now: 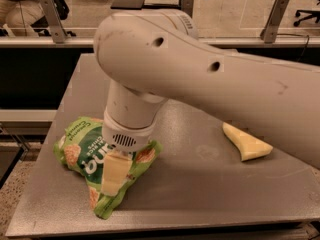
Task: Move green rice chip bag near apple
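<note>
The green rice chip bag (82, 151) lies crumpled on the grey table (200, 194) at the front left, its white lettering partly showing. My gripper (113, 176) comes straight down from the wrist onto the middle of the bag and touches it. The large white arm (215, 84) crosses the view from the right and hides much of the table behind it. The apple is not in view.
A pale-yellow wavy sponge (246, 143) lies on the table at the right, apart from the bag. The table's front edge runs close below the bag. A railing with posts (50, 14) and a floor with chairs lie beyond the table's far edge.
</note>
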Action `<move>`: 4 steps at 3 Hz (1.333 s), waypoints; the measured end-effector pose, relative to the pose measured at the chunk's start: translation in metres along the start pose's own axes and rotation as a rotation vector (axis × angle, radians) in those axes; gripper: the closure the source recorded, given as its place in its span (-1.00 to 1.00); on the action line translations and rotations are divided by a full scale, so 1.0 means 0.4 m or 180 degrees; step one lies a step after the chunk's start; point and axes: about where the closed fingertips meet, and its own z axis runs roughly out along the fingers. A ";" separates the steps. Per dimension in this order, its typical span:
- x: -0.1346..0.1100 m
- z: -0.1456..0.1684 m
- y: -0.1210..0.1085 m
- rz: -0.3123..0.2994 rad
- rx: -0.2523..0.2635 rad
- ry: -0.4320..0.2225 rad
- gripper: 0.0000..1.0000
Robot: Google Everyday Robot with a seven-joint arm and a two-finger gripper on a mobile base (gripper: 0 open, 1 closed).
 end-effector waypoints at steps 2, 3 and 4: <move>0.178 -0.119 -0.095 0.0316 0.0055 -0.0095 0.99; 0.249 -0.149 -0.157 0.0411 0.0090 -0.0088 1.00; 0.329 -0.178 -0.229 0.0520 0.0122 -0.0080 1.00</move>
